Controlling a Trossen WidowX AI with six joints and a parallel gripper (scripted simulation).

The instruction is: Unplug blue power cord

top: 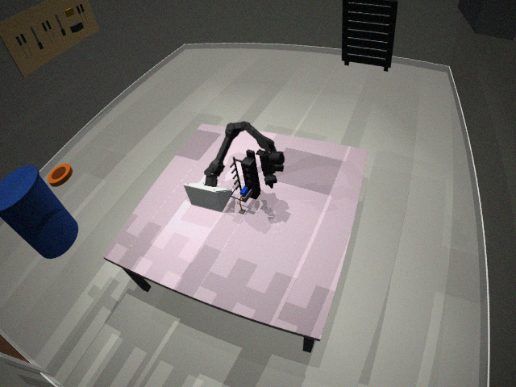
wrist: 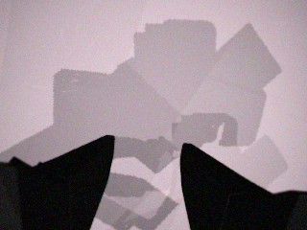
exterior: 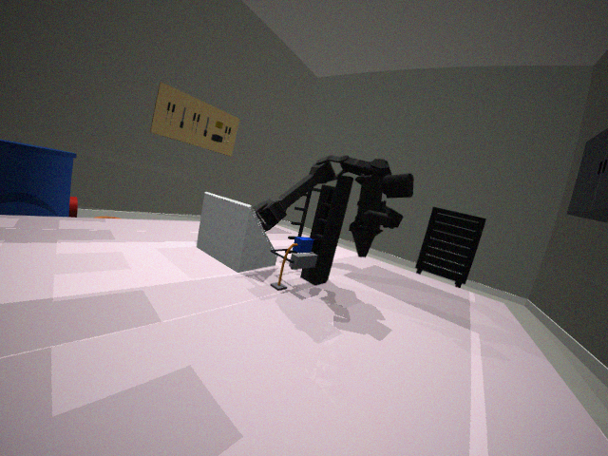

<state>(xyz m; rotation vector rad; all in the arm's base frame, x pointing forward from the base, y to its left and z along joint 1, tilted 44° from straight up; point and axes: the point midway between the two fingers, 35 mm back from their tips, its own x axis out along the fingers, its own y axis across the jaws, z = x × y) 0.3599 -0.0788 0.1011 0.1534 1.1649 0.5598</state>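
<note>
Nearest in the wrist view: two dark fingers, partly apart, nothing between them, only shadowed desk (wrist: 72,48) beyond. Gripper (exterior: 364,251) partly closed, empty, hanging above the desk beside the upright black power strip (exterior: 330,230), not touching it. Blue plug (exterior: 302,243) seated low on the strip's opposite face; orange cord (exterior: 283,267) drooping to the desk. Socket detail too small to resolve. Arm base hidden behind grey wedge (exterior: 230,237).
</note>
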